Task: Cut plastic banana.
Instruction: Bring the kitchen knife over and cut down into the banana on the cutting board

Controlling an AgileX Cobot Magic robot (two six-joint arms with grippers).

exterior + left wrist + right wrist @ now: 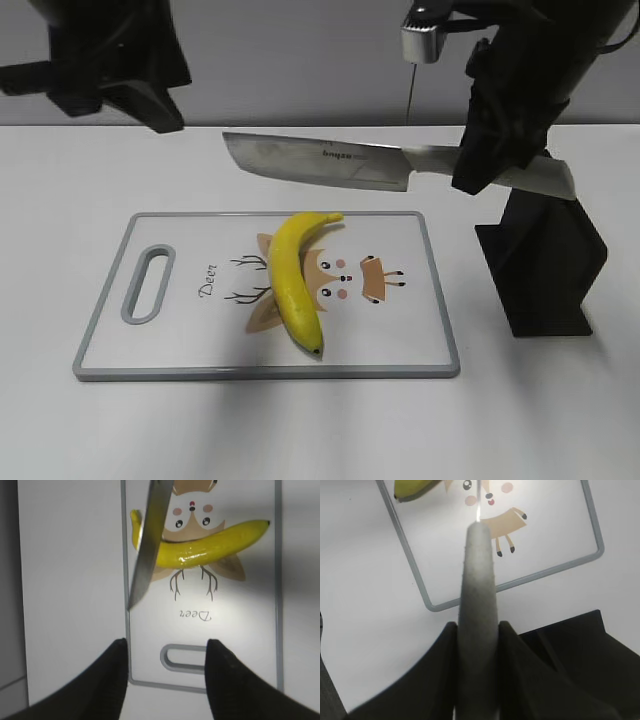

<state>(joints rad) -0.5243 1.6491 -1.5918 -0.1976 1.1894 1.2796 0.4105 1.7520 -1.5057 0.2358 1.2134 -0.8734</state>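
The yellow plastic banana (292,280) lies whole on the middle of the white cutting board (190,335), dark tip toward the front edge. It also shows in the left wrist view (210,547) and at the top of the right wrist view (412,489). My right gripper (500,160) is shut on the grey handle (479,605) of a steel knife (320,162). The blade hangs flat in the air above the board's far edge, clear of the banana. My left gripper (166,652) is open and empty, high above the board's handle-slot end.
A black knife block (545,265) stands on the white table right of the board, under the right arm. The board has a grey rim, a handle slot (148,283) at its left end and a deer drawing (345,280).
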